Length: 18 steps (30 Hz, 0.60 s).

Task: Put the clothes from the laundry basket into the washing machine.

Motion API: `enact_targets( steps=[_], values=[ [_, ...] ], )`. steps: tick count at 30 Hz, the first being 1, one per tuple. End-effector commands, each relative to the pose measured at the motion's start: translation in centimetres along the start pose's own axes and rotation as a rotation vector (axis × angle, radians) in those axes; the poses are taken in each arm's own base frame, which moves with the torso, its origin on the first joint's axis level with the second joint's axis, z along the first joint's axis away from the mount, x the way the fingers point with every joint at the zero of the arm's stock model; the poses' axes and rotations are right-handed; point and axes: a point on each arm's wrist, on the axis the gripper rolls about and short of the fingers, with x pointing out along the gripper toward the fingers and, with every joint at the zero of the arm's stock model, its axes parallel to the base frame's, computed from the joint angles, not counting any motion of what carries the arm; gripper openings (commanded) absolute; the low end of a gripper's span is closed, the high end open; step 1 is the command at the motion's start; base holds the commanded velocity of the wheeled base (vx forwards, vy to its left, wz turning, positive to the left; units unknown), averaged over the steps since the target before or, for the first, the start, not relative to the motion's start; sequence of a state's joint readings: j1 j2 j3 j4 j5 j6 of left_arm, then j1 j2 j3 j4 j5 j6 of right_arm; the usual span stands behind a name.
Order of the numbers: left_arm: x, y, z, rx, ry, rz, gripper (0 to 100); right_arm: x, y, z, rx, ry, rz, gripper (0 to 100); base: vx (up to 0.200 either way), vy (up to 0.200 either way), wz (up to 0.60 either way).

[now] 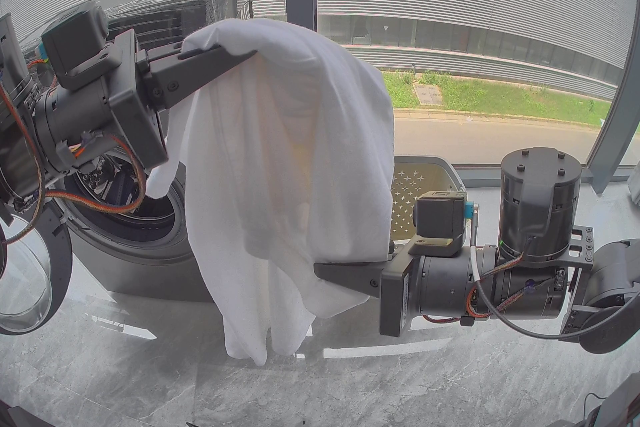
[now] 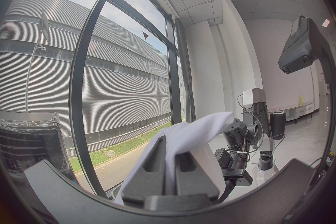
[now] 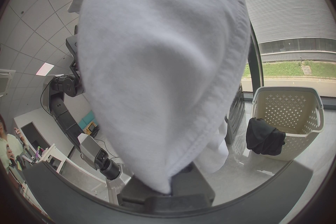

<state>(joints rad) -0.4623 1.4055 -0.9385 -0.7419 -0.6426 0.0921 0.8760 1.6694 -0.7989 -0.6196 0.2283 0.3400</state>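
A large white garment (image 1: 287, 181) hangs in the air, held by both grippers in front of the washing machine (image 1: 143, 248). My left gripper (image 1: 230, 56) is shut on its top edge, up high and above the machine; the cloth (image 2: 196, 130) runs between the fingers (image 2: 150, 168). My right gripper (image 1: 327, 271) is lower and to the right, shut on the garment's lower part, and the cloth (image 3: 157, 70) drapes over it. The cream laundry basket (image 3: 297, 109) stands behind on the floor with a black garment (image 3: 264, 137) hanging over its rim.
The machine's round glass door (image 1: 27, 288) is swung open at the far left, beside the drum opening (image 1: 127, 201). A window wall runs behind the machine and the basket (image 1: 427, 181). Grey marble floor (image 1: 400, 381) lies bare in front.
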Motion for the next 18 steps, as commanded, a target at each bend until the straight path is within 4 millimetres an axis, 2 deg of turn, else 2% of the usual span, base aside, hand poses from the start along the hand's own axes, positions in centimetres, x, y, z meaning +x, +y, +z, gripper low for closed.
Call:
enact_targets(
  steps=[1, 4, 5, 8, 9, 10, 11, 14, 18],
  values=[
    [0.0, 0.0, -0.2, -0.003, 0.006, 0.001, 0, -0.7, 0.4, 0.5, -0.004, -0.024, 0.010, 0, 0.000, 0.000, 0.00],
    [-0.4, 0.4, -0.8, -0.012, 0.028, 0.022, 0, -1.8, 0.9, 1.1, -0.009, -0.051, 0.027, 0, 0.000, 0.000, 0.00],
    [-1.1, 1.5, -2.6, -0.032, 0.087, 0.073, 0, -3.2, 2.0, 1.8, -0.019, -0.091, 0.059, 0, 0.000, 0.000, 0.00],
    [-2.4, 3.3, -5.4, -0.064, 0.166, 0.153, 0, -5.3, 3.4, 2.7, -0.027, -0.145, 0.105, 0, 0.000, 0.000, 0.00],
    [-2.5, 3.4, -5.5, -0.065, 0.168, 0.157, 0, -5.5, 3.5, 2.8, -0.027, -0.151, 0.107, 0, 0.000, 0.000, 0.00],
    [-3.1, 4.4, -7.0, -0.073, 0.192, 0.198, 0, -6.4, 4.1, 3.1, -0.032, -0.173, 0.127, 0, 0.000, 0.000, 0.00],
    [-3.4, 4.7, -7.6, -0.072, 0.196, 0.212, 0, -6.9, 4.3, 3.2, -0.035, -0.186, 0.137, 0, 0.000, 0.000, 0.00],
    [-3.5, 4.9, -9.0, -0.067, 0.194, 0.220, 0, -7.6, 4.6, 3.6, -0.039, -0.207, 0.147, 0, 0.000, 0.000, 0.00],
    [-3.3, 4.1, -9.5, -0.070, 0.188, 0.193, 0, -8.0, 4.8, 3.9, -0.044, -0.224, 0.154, 0, 0.000, 0.000, 0.00]
  ],
)
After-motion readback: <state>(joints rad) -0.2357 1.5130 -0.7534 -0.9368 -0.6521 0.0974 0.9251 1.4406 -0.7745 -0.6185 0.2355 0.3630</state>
